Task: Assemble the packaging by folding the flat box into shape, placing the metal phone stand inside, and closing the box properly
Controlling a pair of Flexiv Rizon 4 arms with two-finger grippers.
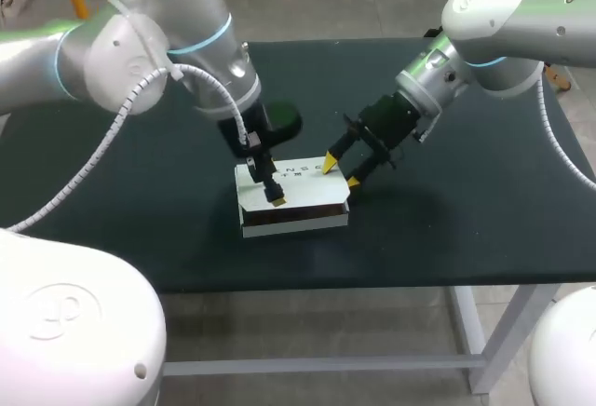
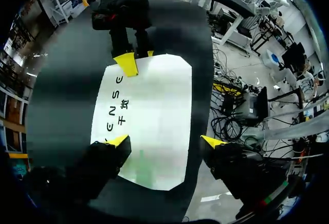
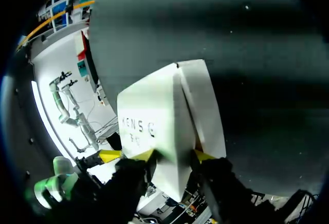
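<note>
Your box looks like white card, smooth and matt on top with dark print, and has a dark gap along its front side. The table has a dark green, matt top, and its legs look like white painted metal. Your left arm and right arm wear glossy white shells, and the right one's wrist is silvery metal. The left gripper and right gripper are matt black with smooth yellow tips that look like plastic. A ribbed white hose runs along the left arm.

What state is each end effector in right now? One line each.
Left end effector: open, over the white box.
Right end effector: part open, at the white box's end.
</note>
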